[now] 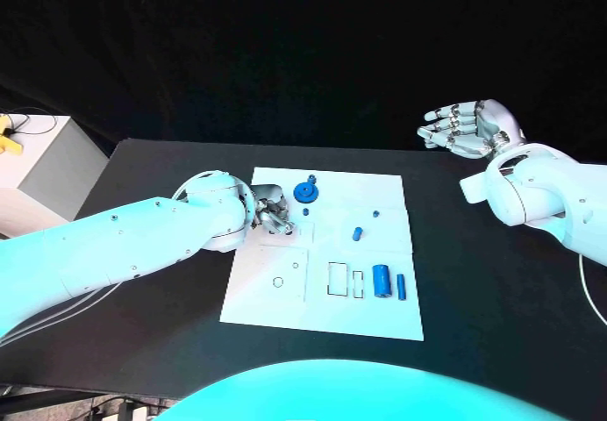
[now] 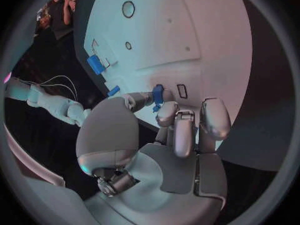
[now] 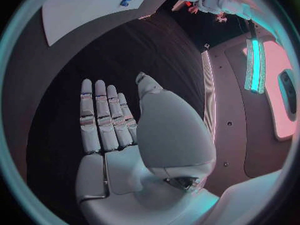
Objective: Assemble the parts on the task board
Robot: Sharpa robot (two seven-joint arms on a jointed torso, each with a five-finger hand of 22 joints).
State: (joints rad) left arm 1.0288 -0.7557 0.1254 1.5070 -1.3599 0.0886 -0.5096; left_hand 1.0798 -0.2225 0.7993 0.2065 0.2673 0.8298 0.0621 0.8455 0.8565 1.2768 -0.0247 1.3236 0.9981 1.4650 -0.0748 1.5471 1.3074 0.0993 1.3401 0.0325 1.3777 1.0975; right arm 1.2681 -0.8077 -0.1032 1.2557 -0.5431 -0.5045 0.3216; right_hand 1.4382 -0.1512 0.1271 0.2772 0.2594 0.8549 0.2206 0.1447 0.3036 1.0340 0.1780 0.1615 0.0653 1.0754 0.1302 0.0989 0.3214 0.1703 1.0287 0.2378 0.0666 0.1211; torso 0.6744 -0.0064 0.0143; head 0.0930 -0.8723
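Note:
The white task board lies in the middle of the black table. My left hand hovers over its far left part, just beside a blue gear. In the left wrist view this hand has its fingers curled and pinches a small blue piece between thumb and a finger, close above the board. A blue peg, a tiny blue part, a thick blue cylinder and a thin blue rod lie on the board's right half. My right hand is raised off the board at the far right, holding nothing, with fingers straight.
Empty outlined slots and a round recess mark the board's near part. A white box with a yellow item stands at the table's far left edge. Bare black tabletop surrounds the board.

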